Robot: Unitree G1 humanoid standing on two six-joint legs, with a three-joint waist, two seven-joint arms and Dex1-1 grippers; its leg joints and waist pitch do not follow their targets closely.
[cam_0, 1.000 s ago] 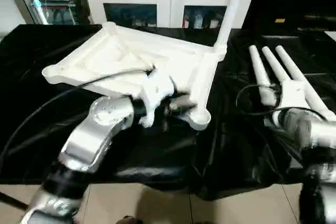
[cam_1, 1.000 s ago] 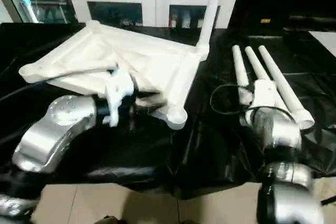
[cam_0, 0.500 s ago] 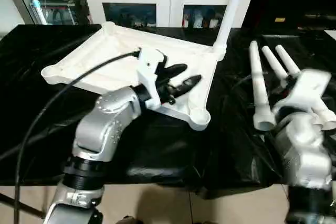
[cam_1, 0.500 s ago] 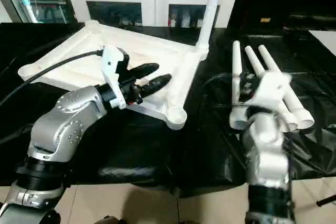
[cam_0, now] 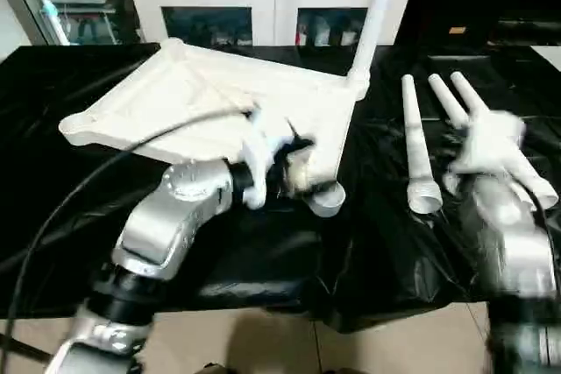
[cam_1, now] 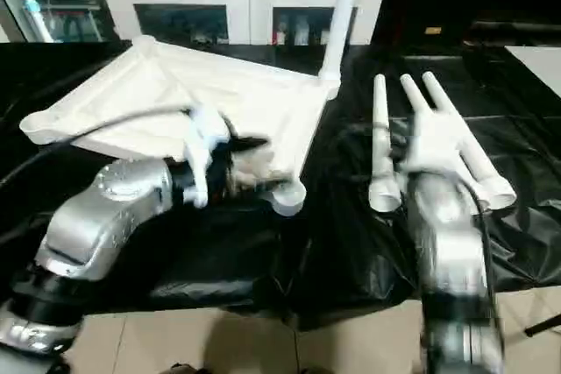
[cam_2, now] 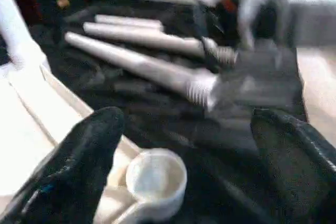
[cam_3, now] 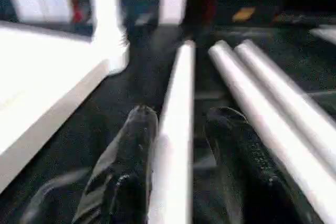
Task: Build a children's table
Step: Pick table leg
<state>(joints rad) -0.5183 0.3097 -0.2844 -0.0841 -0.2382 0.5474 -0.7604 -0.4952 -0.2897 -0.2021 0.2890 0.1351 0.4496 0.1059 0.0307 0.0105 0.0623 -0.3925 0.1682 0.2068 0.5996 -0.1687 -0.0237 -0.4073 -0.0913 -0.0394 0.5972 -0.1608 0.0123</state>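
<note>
While flanked, leg splits right tool.

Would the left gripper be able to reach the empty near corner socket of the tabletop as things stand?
Probably yes: the left gripper is open, its fingers either side of the corner socket of the tabletop, nothing between them.

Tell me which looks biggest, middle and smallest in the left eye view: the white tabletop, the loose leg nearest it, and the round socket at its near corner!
1. Tabletop, by far the biggest.
2. Loose leg, long and thin.
3. Round corner socket, the smallest.

The socket sits nearer the camera than most of the tabletop, yet the order is still plain.
</note>
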